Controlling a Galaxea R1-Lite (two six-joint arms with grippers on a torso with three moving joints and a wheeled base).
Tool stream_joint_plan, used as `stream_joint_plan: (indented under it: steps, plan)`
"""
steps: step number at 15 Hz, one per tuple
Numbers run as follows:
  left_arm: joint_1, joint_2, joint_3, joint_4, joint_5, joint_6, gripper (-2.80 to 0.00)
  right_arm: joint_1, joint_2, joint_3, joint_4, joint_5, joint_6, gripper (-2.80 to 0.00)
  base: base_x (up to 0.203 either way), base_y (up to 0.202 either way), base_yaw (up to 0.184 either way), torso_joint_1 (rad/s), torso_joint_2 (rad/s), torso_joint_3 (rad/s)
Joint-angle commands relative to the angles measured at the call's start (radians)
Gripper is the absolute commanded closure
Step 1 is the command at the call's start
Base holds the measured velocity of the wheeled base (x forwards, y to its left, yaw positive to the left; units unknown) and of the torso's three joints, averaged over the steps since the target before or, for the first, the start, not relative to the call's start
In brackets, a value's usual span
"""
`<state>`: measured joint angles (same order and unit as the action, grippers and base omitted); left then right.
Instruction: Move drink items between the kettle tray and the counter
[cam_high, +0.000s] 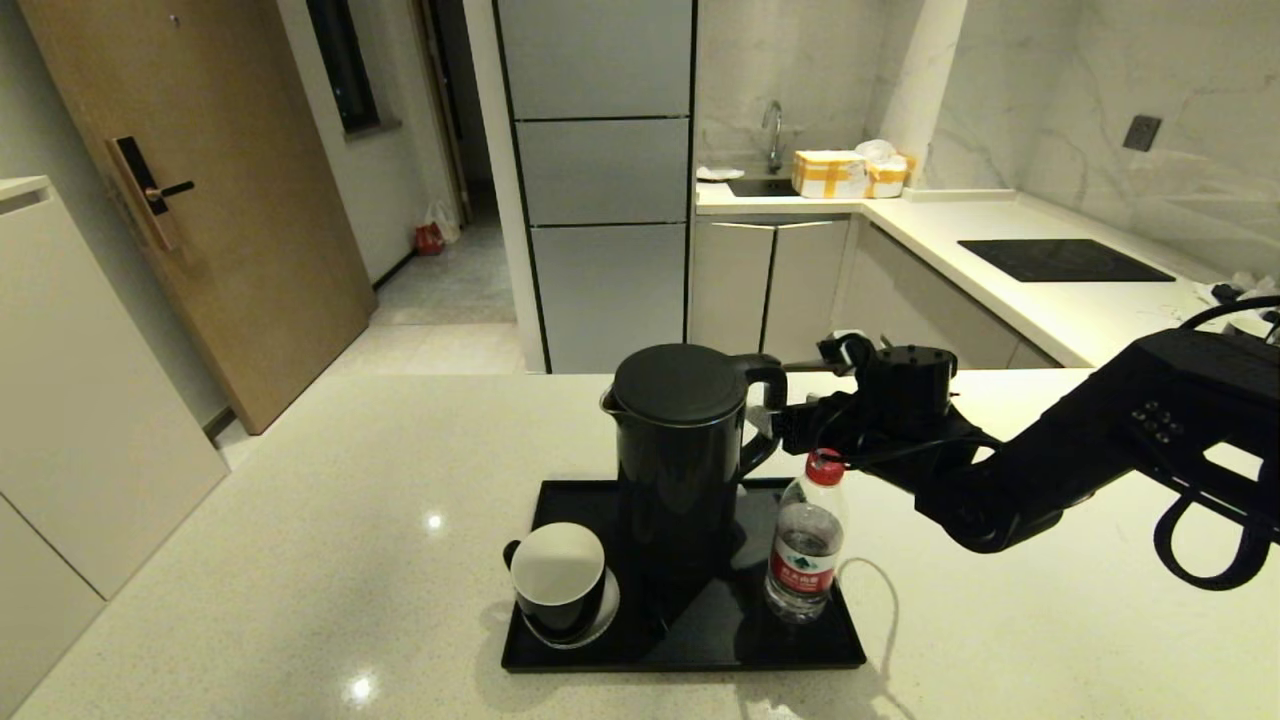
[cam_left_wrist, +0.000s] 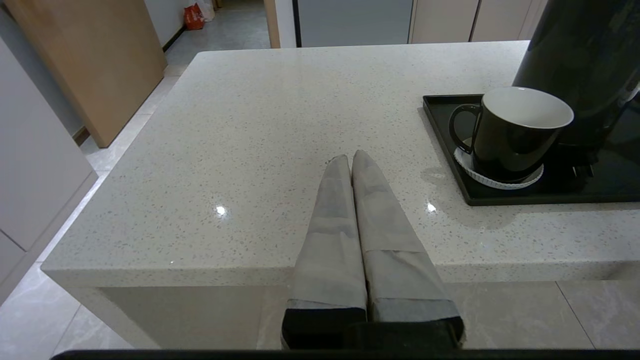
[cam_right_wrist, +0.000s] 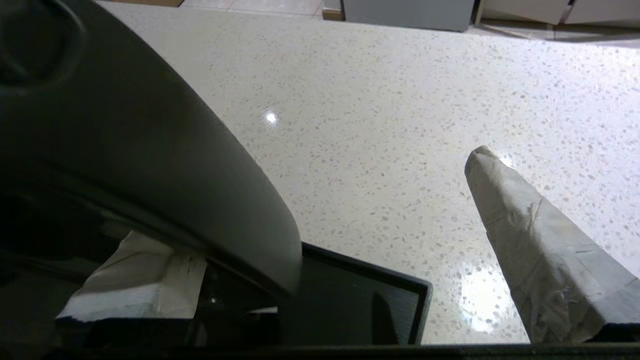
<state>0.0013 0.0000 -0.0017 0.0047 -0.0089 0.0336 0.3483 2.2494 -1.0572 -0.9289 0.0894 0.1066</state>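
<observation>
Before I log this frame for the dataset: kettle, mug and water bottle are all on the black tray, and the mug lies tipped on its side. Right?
Not quite. The kettle, mug and water bottle are all on the black tray, but the mug stands upright on a white coaster, mouth up, as the left wrist view shows.

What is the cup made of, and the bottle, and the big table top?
Cup: probably glazed ceramic, glossy black outside, white inside. Bottle: clear thin plastic, red cap. Table top: looks like polished speckled stone, mirroring the lamps.
</observation>
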Motion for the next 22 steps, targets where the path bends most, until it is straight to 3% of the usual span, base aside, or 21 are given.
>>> stream_joint_plan:
  steps: [1, 10, 17, 22]
  plan:
    - [0.000, 0.000, 0.000, 0.000, 0.000, 0.000, 0.00, -0.002, -0.008, 0.012, -0.005, 0.017, 0.001, -2.80, 0.000, 0.000, 0.000, 0.000, 0.00, 0.000]
    - [0.000, 0.000, 0.000, 0.000, 0.000, 0.000, 0.00, -0.012, -0.082, 0.034, -0.005, 0.050, 0.039, -2.80, 0.000, 0.000, 0.000, 0.000, 0.00, 0.000]
    - [0.000, -0.002, 0.000, 0.000, 0.000, 0.000, 0.00, -0.061, -0.155, 0.075, -0.004, 0.147, 0.054, -2.80, 0.000, 0.000, 0.000, 0.000, 0.00, 0.000]
    - [0.000, -0.002, 0.000, 0.000, 0.000, 0.000, 0.00, -0.089, -0.176, 0.099, -0.005, 0.173, 0.053, -2.80, 0.000, 0.000, 0.000, 0.000, 0.00, 0.000]
